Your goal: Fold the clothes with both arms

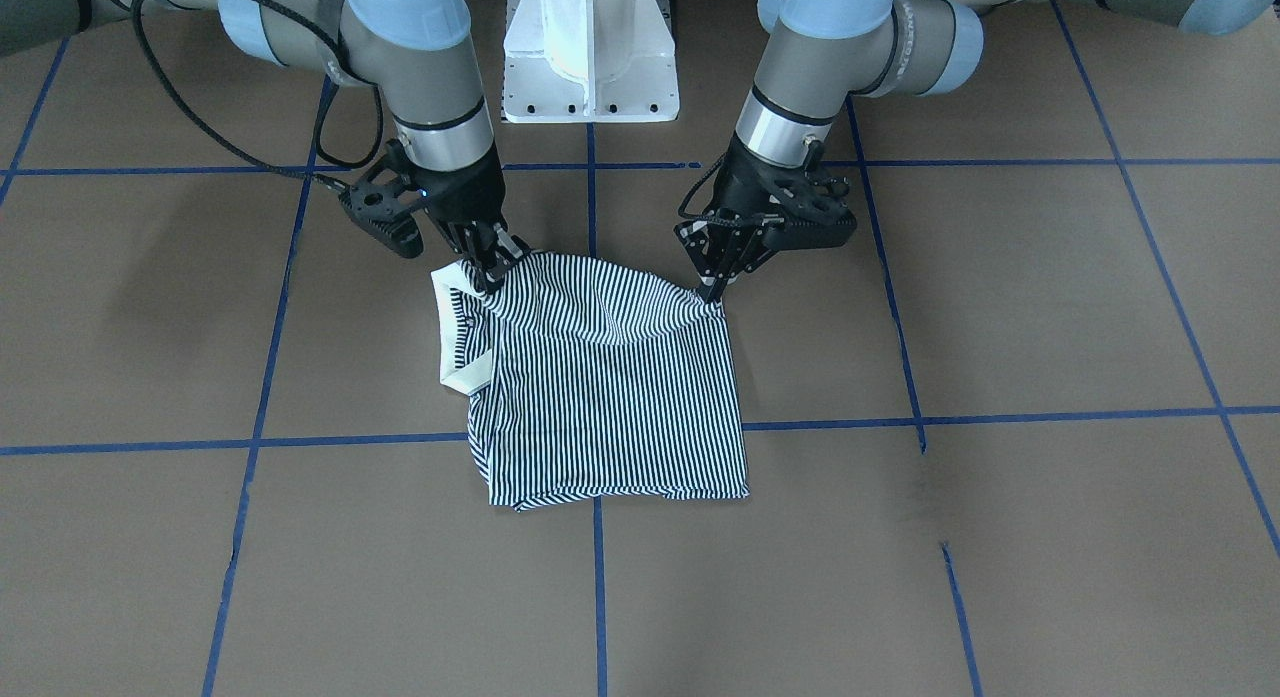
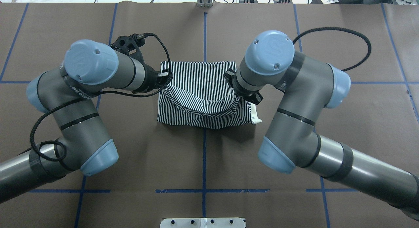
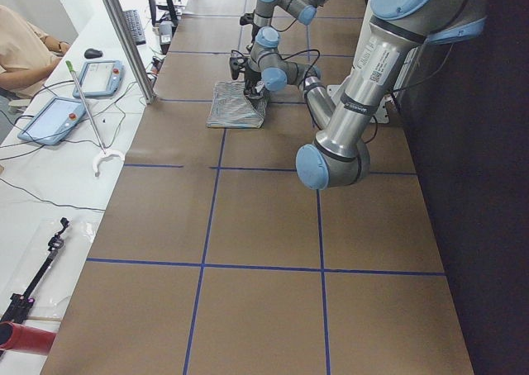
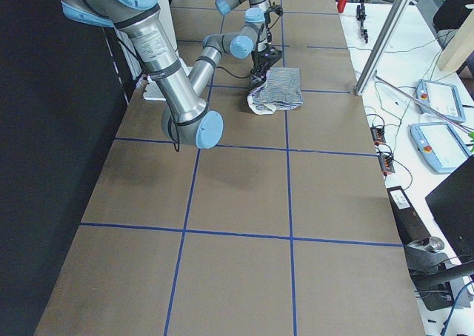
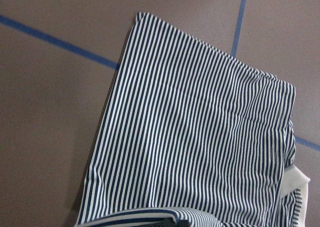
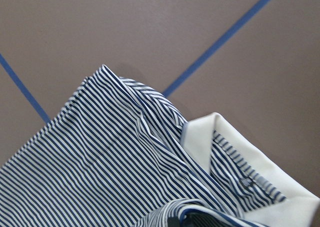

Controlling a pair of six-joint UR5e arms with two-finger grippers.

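At the left robot-side corner of the striped polo shirt (image 1: pixel 600 397), the left claw (image 1: pixel 714 289) is clamped on the fabric, holding it above the worktop (image 1: pixel 1000 307). The shirt's far half lies flat, its held edge sagging; at its right corner, by the cream collar (image 1: pixel 452 327), the right claw (image 1: pixel 487 265) pinches the cloth.

Brown table (image 1: pixel 1050 297) — blue tape grid (image 1: pixel 1000 417), folded striped polo shirt (image 1: pixel 610 397) lying mid-table

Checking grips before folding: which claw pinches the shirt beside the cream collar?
The right claw; the left claw grips a plain striped corner of the shirt, far from the collar.
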